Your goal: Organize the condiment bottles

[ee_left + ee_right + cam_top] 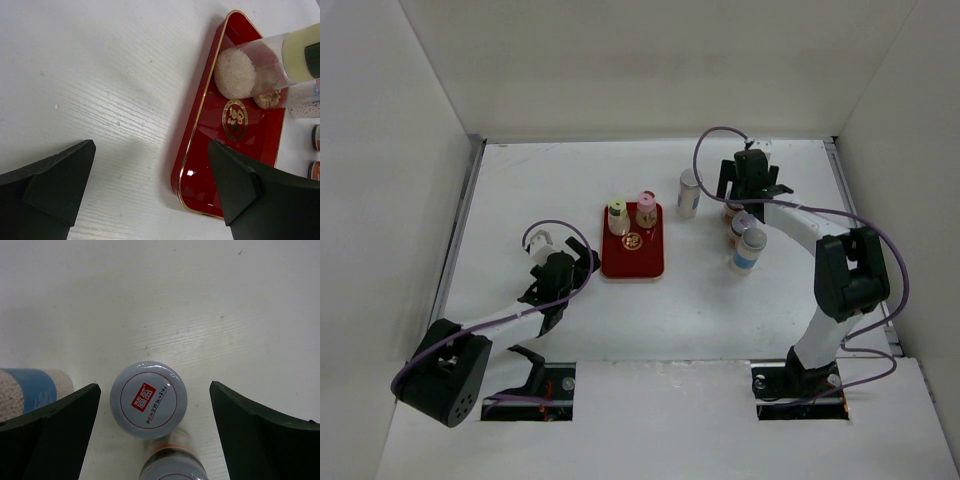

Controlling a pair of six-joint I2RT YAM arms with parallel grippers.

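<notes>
A flat red tray [638, 262] holds two condiment bottles, one with a yellow-green cap [617, 215] and one with a pink cap [647, 207]. A silver-capped bottle [689, 192] stands just right of the tray. Three more bottles cluster at the right; the nearest has a blue label [748, 248]. My right gripper [750, 192] is open, above that cluster. In the right wrist view its fingers straddle a silver cap with a red logo [148, 399] without touching it. My left gripper [565, 272] is open and empty, left of the tray; its wrist view shows the tray's corner [200, 175].
White walls enclose the table on three sides. In the right wrist view a second silver-capped bottle [172, 467] stands right in front of the logo cap and the blue-label bottle [30, 390] is beside the left finger.
</notes>
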